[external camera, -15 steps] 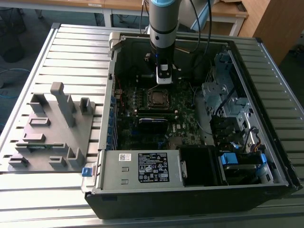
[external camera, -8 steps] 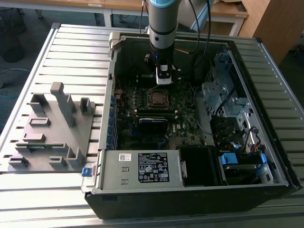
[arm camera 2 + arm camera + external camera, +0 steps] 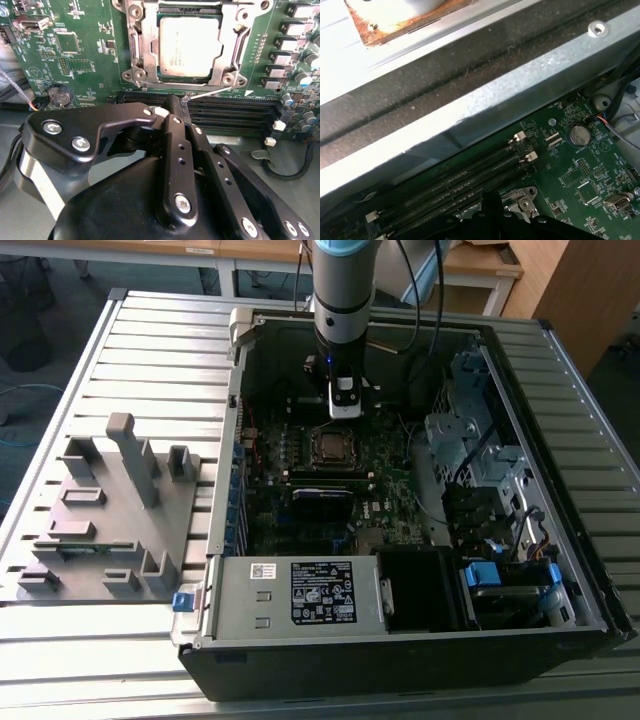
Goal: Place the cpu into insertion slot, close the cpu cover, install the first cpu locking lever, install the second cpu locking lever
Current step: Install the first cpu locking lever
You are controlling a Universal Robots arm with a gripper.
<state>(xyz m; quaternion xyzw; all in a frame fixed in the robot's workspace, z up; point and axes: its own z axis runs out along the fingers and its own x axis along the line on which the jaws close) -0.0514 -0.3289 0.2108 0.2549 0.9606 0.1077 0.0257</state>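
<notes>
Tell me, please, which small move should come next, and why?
Probably a slight push on the thin silvery wire lever: the black gripper's closed tips sit at its free end, and the silver-grey square cpu lies under the lowered silvery metal cover frame; I can't tell whether the lever is latched.

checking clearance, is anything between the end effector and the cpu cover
Nothing visible does. In the second wrist view the end effector sits over the memory slots, at the end of a thin silvery lever; the cpu cover lies just beyond, down around the cpu.
</notes>
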